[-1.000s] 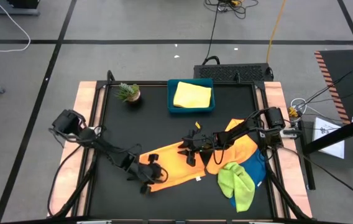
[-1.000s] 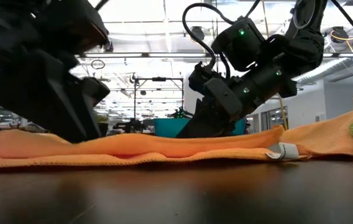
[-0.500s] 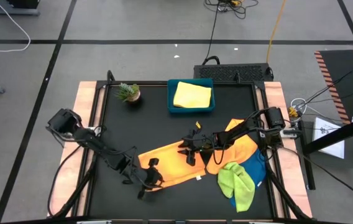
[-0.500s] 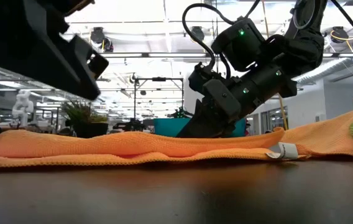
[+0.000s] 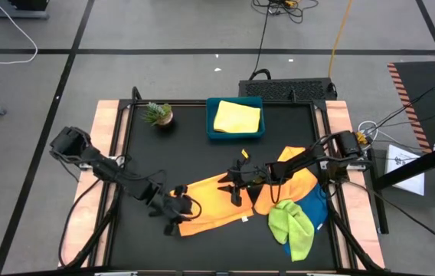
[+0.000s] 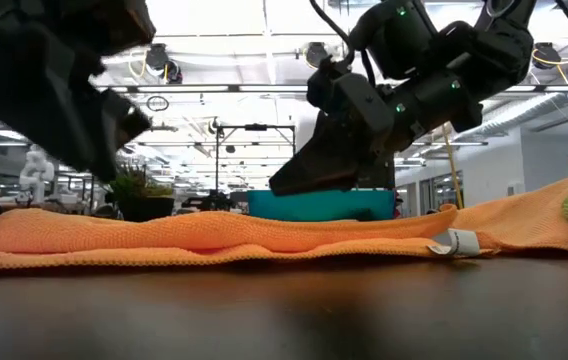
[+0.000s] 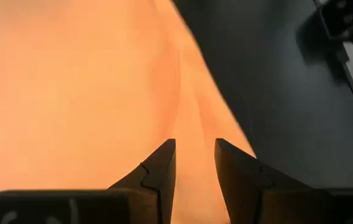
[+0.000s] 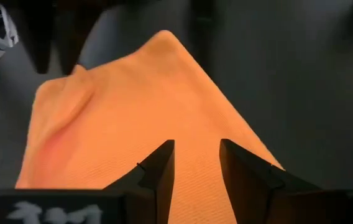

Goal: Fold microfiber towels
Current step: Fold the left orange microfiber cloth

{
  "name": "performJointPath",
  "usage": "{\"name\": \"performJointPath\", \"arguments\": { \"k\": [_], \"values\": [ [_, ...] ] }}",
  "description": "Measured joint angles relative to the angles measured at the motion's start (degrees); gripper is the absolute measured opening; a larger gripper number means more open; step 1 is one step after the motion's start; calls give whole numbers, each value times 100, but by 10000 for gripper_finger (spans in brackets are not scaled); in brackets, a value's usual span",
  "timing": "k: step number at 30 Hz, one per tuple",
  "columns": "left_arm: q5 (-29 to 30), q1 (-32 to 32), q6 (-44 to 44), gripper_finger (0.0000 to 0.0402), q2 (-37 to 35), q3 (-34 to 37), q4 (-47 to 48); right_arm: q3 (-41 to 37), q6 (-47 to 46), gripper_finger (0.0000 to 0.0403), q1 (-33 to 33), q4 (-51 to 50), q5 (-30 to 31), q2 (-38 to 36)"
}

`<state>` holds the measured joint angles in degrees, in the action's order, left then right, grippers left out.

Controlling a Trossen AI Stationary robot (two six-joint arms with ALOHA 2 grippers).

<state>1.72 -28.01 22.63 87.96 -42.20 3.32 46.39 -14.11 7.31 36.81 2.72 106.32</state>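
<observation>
Both hands hover, fingers narrowly parted and empty, over the flat orange microfiber towel (image 5: 214, 201): left hand (image 5: 181, 217) at 8 o'clock, right hand (image 5: 235, 184) at 1

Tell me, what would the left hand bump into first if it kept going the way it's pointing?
Probably the orange towel: the left hand, fingers apart and empty, points right at it.

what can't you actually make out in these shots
- Blue towel: mostly covered by the lime green towel and an orange towel, high view.
- White tag on the front orange towel: print too small, low view.
- Left claw: blurred and cut off by the frame edge in the low view.
</observation>
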Motion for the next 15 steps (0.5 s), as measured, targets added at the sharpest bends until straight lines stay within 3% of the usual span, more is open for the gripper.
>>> {"name": "performJointPath", "arguments": {
  "k": [5,15],
  "values": [
    [-218,100,585,113,9,88,136,0,-13,118,106,-23,2,0],
    [-337,143,816,113,9,219,55,0,-11,118,182,-1,0,0]
  ]
}}
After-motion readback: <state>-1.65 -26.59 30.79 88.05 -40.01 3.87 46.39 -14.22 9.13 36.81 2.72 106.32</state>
